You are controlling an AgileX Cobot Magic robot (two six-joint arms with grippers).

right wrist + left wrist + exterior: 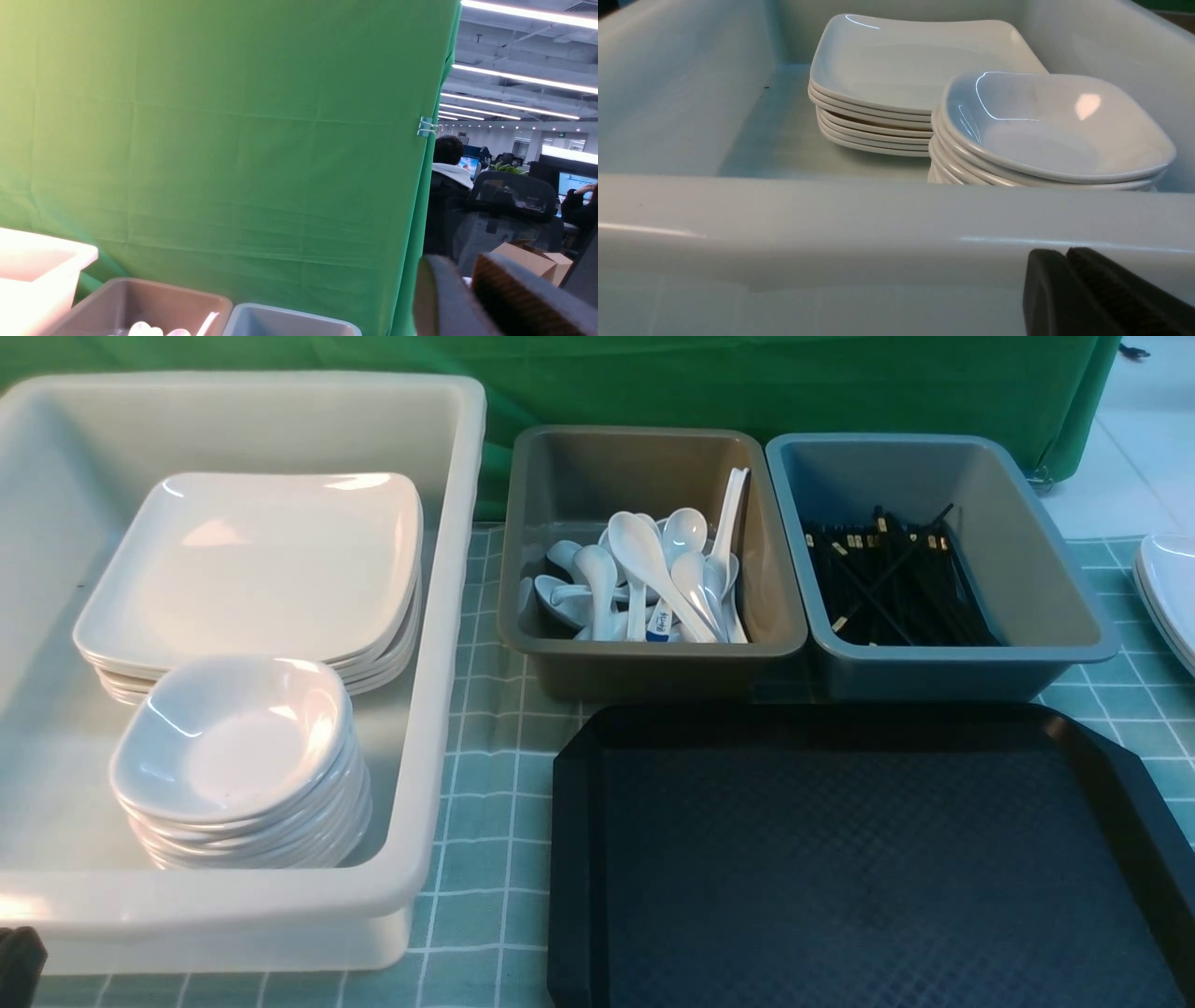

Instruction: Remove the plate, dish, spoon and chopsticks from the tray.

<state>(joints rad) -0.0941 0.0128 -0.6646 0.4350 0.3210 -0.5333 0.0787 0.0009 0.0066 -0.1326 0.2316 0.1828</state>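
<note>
The black tray (859, 859) lies at the front right with nothing on its textured floor. In the big white tub (448, 616), square white plates (252, 560) are stacked, with a stack of small rounded dishes (233, 737) in front of them. White spoons (653, 579) lie heaped in the brown-grey tub, and black chopsticks (887, 579) in the blue-grey tub. My left gripper (1066, 252) is shut and empty just outside the white tub's near wall, facing the plates (896, 65) and dishes (1055, 130). My right gripper (460, 266) is raised towards the green curtain, its jaws slightly apart and empty.
The brown-grey tub (560, 644) and blue-grey tub (1074, 616) stand side by side behind the tray. More white plates (1167, 597) show at the table's right edge. A green curtain (747, 383) closes off the back. A green checked cloth (485, 784) covers the table.
</note>
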